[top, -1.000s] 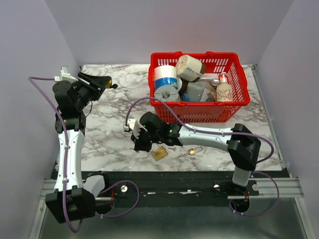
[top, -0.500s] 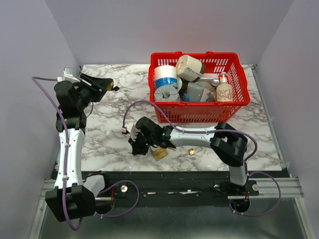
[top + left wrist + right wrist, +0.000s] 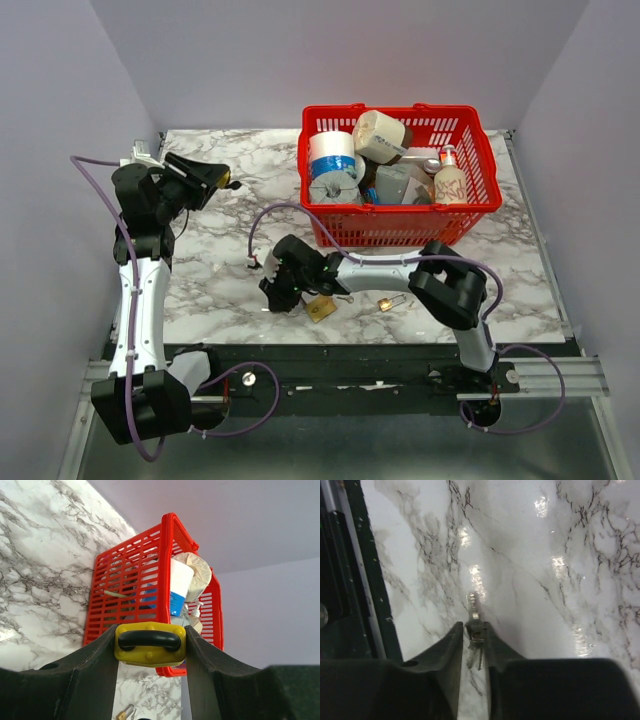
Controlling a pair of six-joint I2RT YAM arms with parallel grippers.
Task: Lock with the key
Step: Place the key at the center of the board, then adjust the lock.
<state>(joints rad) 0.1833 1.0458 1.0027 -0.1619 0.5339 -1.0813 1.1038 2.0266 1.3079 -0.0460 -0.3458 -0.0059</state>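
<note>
- Top external: the right gripper [image 3: 281,296] is low over the table [image 3: 215,272], near its 6 o'clock edge. A brass padlock [image 3: 320,308] lies just beside it at 4 o'clock, with no key in it that I can see. A smaller lock [image 3: 390,302] lies farther off at 3 o'clock. The left gripper [image 3: 222,181] is raised at 10 o'clock, well apart from both.
- Left wrist: its fingers pinch a yellow piece [image 3: 150,652] with a black bar, possibly a small padlock. The red basket [image 3: 127,592] stands at 12 o'clock.
- Right wrist: the keys [image 3: 471,611] lie on the marble in the narrow gap between the fingers, pointing to 12 o'clock. I cannot tell whether they are pinched.
- Judgement: early in the task; the right gripper has already lifted the keys and is now setting them down on the table; inserting the key and turning it remain.
</note>
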